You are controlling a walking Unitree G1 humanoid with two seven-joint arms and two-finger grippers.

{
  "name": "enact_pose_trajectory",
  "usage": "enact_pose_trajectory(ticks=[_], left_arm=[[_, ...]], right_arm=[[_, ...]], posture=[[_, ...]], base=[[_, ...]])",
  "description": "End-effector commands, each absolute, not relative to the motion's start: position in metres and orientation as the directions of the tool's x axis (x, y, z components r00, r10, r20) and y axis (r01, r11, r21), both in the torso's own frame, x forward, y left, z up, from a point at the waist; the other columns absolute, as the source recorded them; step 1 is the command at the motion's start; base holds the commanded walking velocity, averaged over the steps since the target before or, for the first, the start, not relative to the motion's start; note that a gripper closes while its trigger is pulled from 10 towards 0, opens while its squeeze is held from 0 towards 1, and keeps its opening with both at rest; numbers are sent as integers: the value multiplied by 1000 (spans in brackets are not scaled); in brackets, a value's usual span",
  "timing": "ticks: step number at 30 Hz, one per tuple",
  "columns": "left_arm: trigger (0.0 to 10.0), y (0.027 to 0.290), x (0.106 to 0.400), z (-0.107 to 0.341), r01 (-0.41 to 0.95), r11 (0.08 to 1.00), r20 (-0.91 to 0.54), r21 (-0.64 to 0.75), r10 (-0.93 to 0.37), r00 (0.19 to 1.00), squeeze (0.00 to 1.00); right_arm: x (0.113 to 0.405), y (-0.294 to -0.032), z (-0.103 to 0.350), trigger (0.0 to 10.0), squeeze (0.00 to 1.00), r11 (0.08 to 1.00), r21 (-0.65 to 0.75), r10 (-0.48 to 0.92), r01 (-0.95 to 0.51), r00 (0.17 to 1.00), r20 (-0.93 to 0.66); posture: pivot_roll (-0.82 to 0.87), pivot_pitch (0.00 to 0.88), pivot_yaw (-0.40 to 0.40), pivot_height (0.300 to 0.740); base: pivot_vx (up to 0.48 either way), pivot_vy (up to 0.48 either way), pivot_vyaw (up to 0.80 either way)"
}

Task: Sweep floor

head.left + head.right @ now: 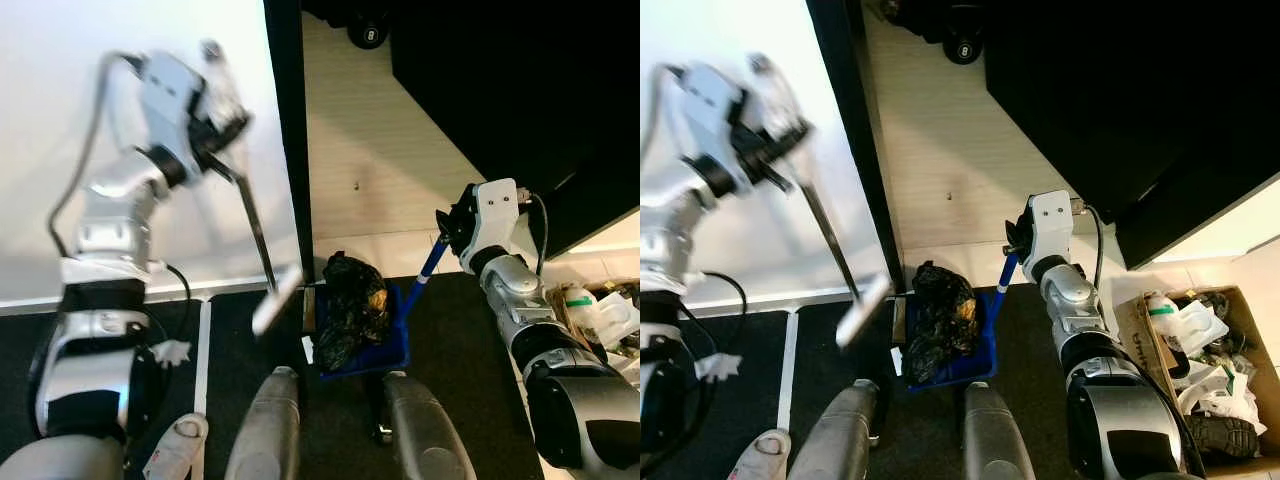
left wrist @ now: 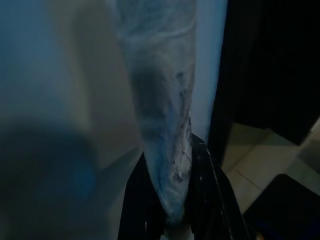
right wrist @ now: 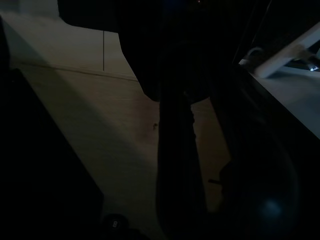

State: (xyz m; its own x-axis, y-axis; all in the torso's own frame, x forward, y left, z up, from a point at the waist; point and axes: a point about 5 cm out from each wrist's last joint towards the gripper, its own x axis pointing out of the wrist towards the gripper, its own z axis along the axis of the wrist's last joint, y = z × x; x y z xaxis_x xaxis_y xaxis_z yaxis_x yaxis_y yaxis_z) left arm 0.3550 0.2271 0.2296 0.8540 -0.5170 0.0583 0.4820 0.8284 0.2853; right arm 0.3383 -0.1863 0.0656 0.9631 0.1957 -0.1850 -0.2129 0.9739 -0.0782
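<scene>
Head views, looking down at a pale tiled floor (image 1: 370, 150) bordered by dark mats. Upper left of the frame: the left gripper (image 1: 215, 135), motion-blurred, is raised against a white wall (image 1: 60, 60) and clamps the top of a thin dark broom handle (image 1: 255, 225). The handle slants down toward frame centre and ends in a pale broom head (image 1: 277, 298), held just left of the dustpan and blurred. In the left wrist view the black fingers (image 2: 210, 200) close around a pale, streaked shaft running away from the camera.

Lower centre: a blue dustpan (image 1: 385, 350) rests at the edge of the dark mat, just ahead of the robot's two grey legs. A crumpled black bag (image 1: 350, 300) of rubbish fills its tray. Its blue handle (image 1: 428, 268) rises up and to the right into the right gripper (image 1: 447, 228), which is closed on its upper end at centre right of the frame.

Lower right: a cardboard box (image 1: 1135, 325) of mixed rubbish stands beside the right arm. Lower left: a white crumpled scrap (image 1: 172, 351) hangs from the left arm's cable, above the mat. A tiny dark speck (image 1: 356, 185) sits on the open tiles, well above the dustpan.
</scene>
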Motion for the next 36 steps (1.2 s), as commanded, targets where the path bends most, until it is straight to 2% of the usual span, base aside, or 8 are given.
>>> enact_pose_trajectory(ticks=[1,7,11,19,21,23,33,36], left_arm=[[10000,247,354,243,369,846,69,385,-425,903,0],[10000,276,352,225,279,798,-74,534,-285,956,0],[10000,293,336,168,325,718,-270,615,-195,943,0],[10000,303,330,140,193,770,-250,608,-45,967,0],[10000,303,330,123,36,851,-179,524,68,981,0],[10000,299,331,113,-33,884,-156,466,120,980,0],[10000,272,342,109,12,905,-119,425,42,992,0],[10000,250,349,107,89,908,-118,409,-43,992,0]], right_arm=[[323,-190,39,10000,0,979,-55,173,-198,936,-307],[322,-191,39,10000,0,979,-56,171,-197,937,-305],[322,-191,39,10000,0,979,-54,171,-196,938,-301],[322,-189,40,10000,0,979,-48,177,-198,941,-289],[324,-187,44,10000,0,976,-50,191,-210,947,-258],[325,-187,48,10000,0,974,-56,200,-218,952,-232],[326,-190,57,10000,0,970,-69,219,-233,962,-163],[326,-190,62,10000,0,969,-87,222,-232,968,-117]], posture=[[63,179,-1,740],[59,175,1,740],[58,172,3,740],[50,178,-2,740],[37,201,-19,740],[30,211,-26,740],[1,268,-51,740],[-19,315,-51,740]], base=[[0,0,0],[0,0,0],[0,0,0],[0,0,0],[0,0,0],[0,0,0],[0,0,0],[0,0,0]])
